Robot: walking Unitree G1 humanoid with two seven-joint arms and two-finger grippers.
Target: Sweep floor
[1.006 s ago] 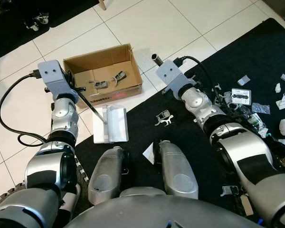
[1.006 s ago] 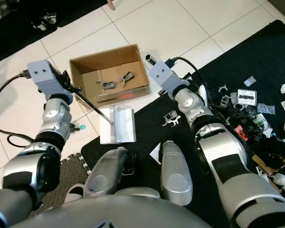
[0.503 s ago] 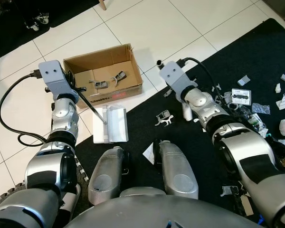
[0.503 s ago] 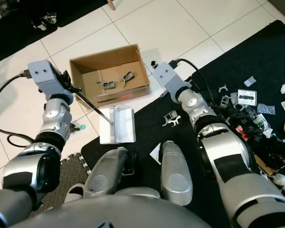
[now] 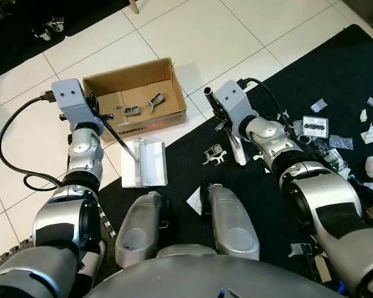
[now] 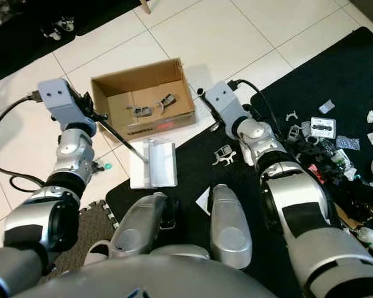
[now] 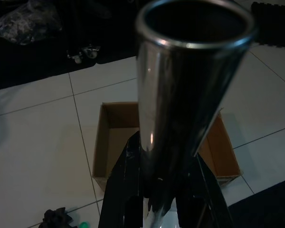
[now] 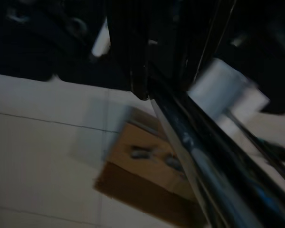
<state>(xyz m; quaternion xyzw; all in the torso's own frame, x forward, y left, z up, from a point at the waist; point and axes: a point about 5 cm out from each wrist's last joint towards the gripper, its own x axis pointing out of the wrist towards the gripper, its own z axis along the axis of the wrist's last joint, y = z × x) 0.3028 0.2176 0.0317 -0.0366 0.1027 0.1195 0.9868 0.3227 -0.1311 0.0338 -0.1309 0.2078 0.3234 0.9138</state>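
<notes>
Step in hand: sweeping loose scraps on the black mat (image 5: pixel 248 186) toward the dustpan.
Left end effector (image 7: pixel 161 199): fingers clamped on the metal handle (image 7: pixel 180 95) of the white dustpan (image 5: pixel 146 162), which lies on the tiled floor (image 5: pixel 193 31) at the mat's left edge, just before the cardboard box (image 5: pixel 133 93).
Right end effector (image 5: pixel 221 121): apparently closed on a broom handle (image 8: pixel 199 156); wrist picture dark and blurred.
Broom head (image 5: pixel 237 149): near the mat's upper-left corner, beside a grey clip (image 5: pixel 214 153).
Debris (image 5: pixel 336 139): thick along the mat's right edge.
Next move, judged: draw the clip leftward into the dustpan's mouth, pan held steady.
</notes>
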